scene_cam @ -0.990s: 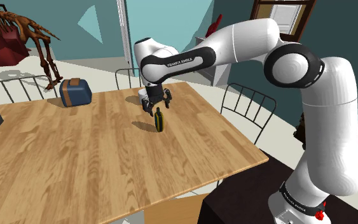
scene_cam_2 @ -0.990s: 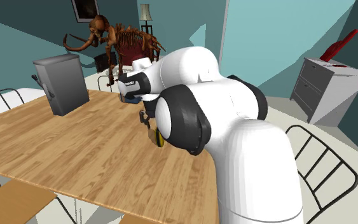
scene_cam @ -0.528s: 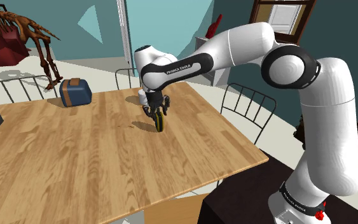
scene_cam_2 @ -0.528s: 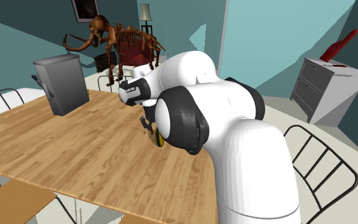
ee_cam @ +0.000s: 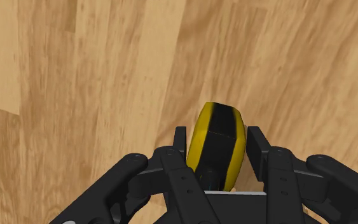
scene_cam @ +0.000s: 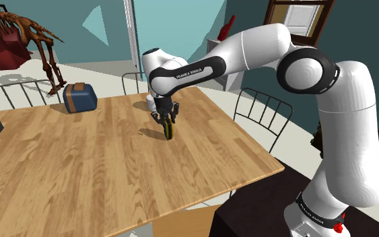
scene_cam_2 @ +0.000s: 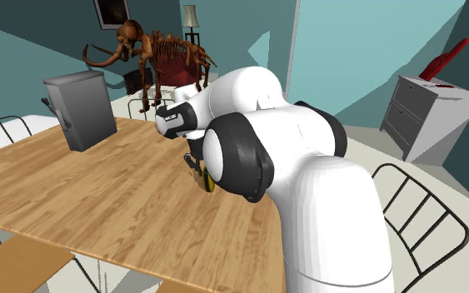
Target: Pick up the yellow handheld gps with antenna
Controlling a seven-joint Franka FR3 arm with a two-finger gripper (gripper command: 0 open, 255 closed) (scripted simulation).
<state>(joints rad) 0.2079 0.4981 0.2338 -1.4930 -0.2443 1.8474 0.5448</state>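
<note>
Since the gripper (ee_cam: pixel 217 132) has its two black fingers pressed close on both sides of the yellow handheld gps (ee_cam: pixel 217 145), I judge that the grasp is made or almost made. In the wrist view the fingers are only as far apart as the body of the device, and I see no clear gap on either side. The yellow handheld gps has a black band along its middle. It stands on its edge on the worktop (scene_cam: pixel 80 168), about in the middle of the far half, with its lower end touching the wood. The reaching and the closing therefore look finished. What is left is the lift itself, which is not yet done, because the device rests on the wood.

The worktop is made of light wooden planks with a plain grain. On its far left corner in the shoulder view lies a blue case (scene_cam: pixel 79 97) with a brown strap, well apart from the gripper. In the second exterior view a grey box (scene_cam_2: pixel 80 108) stands on the far left part of the worktop. Wire chairs (scene_cam: pixel 265 111) stand around the worktop. The walls are teal. A brown mammoth skeleton (scene_cam_2: pixel 153 50) stands behind the worktop, and a white cabinet (scene_cam_2: pixel 432 112) with a red object on it stands at the far right.
</note>
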